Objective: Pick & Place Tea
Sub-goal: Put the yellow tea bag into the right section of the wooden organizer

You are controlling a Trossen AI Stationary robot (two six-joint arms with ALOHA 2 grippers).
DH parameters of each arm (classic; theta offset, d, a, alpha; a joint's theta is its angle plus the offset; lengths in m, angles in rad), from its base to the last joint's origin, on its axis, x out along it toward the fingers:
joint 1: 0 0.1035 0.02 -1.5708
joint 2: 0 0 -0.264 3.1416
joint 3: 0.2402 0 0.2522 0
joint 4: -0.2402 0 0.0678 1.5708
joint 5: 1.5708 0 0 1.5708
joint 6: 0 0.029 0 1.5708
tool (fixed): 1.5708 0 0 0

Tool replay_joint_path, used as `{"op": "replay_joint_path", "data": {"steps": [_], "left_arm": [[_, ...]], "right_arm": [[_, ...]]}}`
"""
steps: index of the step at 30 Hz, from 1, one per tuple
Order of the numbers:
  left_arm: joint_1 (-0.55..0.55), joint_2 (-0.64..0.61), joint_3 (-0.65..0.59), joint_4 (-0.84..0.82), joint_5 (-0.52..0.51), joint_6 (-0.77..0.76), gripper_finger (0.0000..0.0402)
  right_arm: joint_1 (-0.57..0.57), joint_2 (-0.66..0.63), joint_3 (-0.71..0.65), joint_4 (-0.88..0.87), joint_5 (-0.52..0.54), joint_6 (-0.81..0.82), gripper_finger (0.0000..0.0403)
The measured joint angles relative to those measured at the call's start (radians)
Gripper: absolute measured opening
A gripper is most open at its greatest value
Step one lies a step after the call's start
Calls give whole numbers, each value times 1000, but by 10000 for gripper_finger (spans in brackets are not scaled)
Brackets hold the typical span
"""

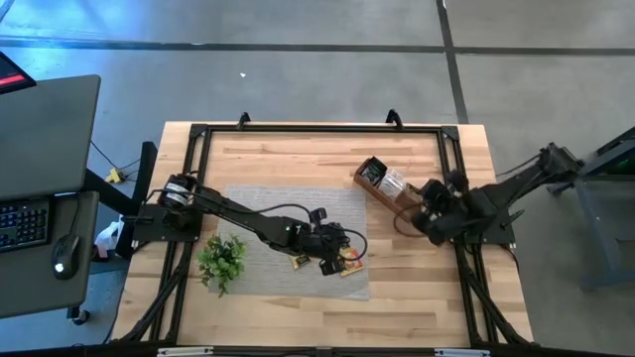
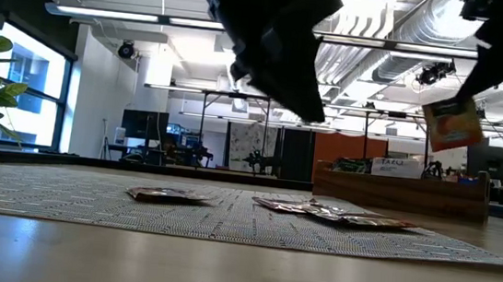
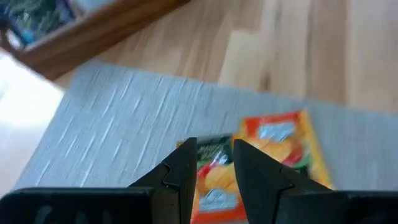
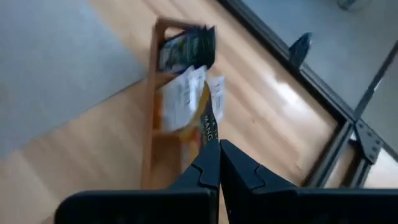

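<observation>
The left end effector (image 1: 332, 260) is hovering low over the grey woven mat (image 1: 258, 213), its fingers (image 3: 180, 180) standing a narrow gap apart and gripping nothing, directly above two orange tea sachets (image 3: 273, 152) that are lying flat and partly overlapping. From the low view a few sachets (image 2: 168, 194) are resting on the mat, scarcely rising above the weave.

The right end effector (image 1: 429, 220) is hanging over the near end of the wooden box (image 1: 389, 193), which is sitting on the counter (image 1: 298, 149) just beside the mat's far right corner. Its fingers are pinched shut on the top edge of one orange sachet (image 2: 452, 123), which is dangling tilted above the box; more sachets (image 4: 186, 93) are already standing upright inside, packed toward the far end.

These sachets are looking very light, thin and flexible, probably glossy and a little slippery (paper or foil, I cannot tell which). Lying flat, they are offering almost no edge, so a pinch is likely needing one fingertip pressing down to slide under a free border, preferably on the upper sachet of the overlapping pair, away from the overlap. A held sachet is swinging freely from its corner, so lowering it slowly into the open gap of the box seems wise; crumpling matters little, but two sticking together is a risk.
</observation>
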Motion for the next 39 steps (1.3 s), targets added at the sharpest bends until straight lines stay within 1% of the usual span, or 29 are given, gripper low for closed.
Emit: {"op": "replay_joint_path", "data": {"steps": [3, 6, 8, 10, 14, 18, 21, 25, 32, 36, 39], "left_arm": [[7, 22, 8, 42, 28, -1, 104], [13, 35, -2, 17, 35, -8, 104], [19, 30, 4, 36, 42, -19, 104], [21, 26, 5, 39, 45, -22, 104], [19, 29, 3, 49, 48, -21, 104], [19, 29, 3, 75, 54, -15, 104], [27, 29, 4, 91, 61, 10, 104], [40, 29, 3, 85, 84, 5, 104], [39, 29, 3, 85, 83, 5, 104], [39, 29, 3, 85, 88, 5, 104], [39, 29, 3, 85, 95, 5, 104]], "right_arm": [[92, 55, 23, -30, -24, 73, 0], [180, 97, 17, -27, -16, 140, 0], [216, 119, -4, -36, 3, 183, 0], [221, 135, -34, -34, 21, 206, 0], [178, 153, -114, -22, 53, 220, 0], [108, 151, -174, 27, 98, 177, 0], [69, 149, -175, 57, 97, 163, 0], [42, 149, -175, 65, 112, 159, 0], [3, 149, -175, 73, 121, 137, 0], [-10, 149, -175, 113, 86, 128, 0], [-9, 149, -183, 113, 79, 117, 0]]}}
